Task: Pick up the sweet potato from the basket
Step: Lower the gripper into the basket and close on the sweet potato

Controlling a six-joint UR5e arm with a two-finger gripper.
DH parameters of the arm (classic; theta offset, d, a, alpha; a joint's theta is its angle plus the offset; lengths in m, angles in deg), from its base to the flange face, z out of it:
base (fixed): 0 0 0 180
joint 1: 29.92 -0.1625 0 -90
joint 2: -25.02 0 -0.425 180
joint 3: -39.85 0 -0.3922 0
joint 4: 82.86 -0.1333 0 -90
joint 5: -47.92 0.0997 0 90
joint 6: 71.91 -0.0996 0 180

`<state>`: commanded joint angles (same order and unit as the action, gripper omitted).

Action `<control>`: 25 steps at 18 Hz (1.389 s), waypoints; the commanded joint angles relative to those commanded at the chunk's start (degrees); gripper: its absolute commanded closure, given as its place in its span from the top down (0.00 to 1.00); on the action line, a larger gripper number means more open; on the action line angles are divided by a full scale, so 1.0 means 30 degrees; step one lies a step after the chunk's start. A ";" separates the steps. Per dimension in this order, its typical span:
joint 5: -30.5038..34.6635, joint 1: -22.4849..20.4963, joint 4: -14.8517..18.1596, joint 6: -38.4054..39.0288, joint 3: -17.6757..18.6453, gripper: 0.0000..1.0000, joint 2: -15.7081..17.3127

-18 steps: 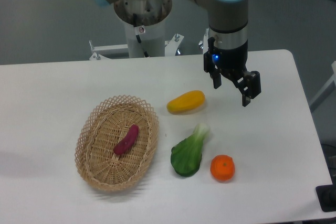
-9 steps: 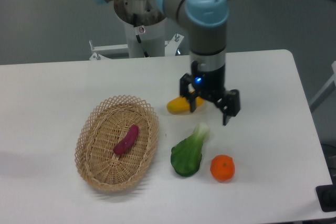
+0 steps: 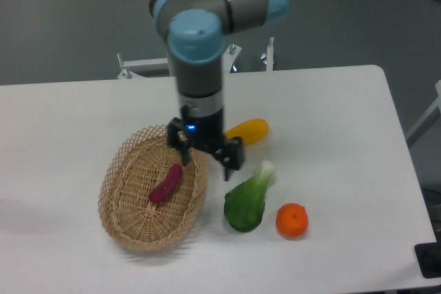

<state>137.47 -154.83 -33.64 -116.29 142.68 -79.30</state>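
The sweet potato [image 3: 165,184], a slim magenta-purple tuber, lies slanted in the middle of the oval tan wicker basket [image 3: 124,201] at the left of the table. My gripper [image 3: 206,158] is open and empty, hanging above the basket's right rim. One finger [image 3: 183,149] is over the basket just up and right of the sweet potato's upper end; the other finger [image 3: 233,160] is outside the rim. It is not touching the sweet potato.
A yellow oblong fruit [image 3: 249,129] lies behind the gripper to the right. A green bok choy [image 3: 248,199] lies right of the basket, and an orange [image 3: 292,220] sits further right. The arm's base column [image 3: 186,39] stands at the table's back edge.
The arm has swung left across the table, from the right of the yellow fruit to above the basket's right rim, and has come lower. The produce has not moved.
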 joint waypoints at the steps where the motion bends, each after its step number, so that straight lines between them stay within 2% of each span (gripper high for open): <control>1: 0.0643 0.0557 -0.0029 -0.0058 0.0059 1.00 -0.0294; 6: 0.1148 0.1412 -0.0527 0.0001 0.0030 1.00 -0.2169; 9: 0.1177 0.1441 -0.0527 -0.0059 0.0089 1.00 -0.2376; 13: 0.1353 0.1441 -0.0644 -0.0437 0.0470 1.00 -0.3195; 22: 0.1324 0.1471 -0.1113 -0.0351 0.0587 1.00 -0.3812; 23: 0.1323 0.1471 -0.1113 -0.0381 0.0558 0.95 -0.3870; 25: 0.1323 0.1471 -0.1113 -0.0468 0.0500 0.65 -0.3871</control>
<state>141.44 -150.42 -36.98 -117.70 144.18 -90.91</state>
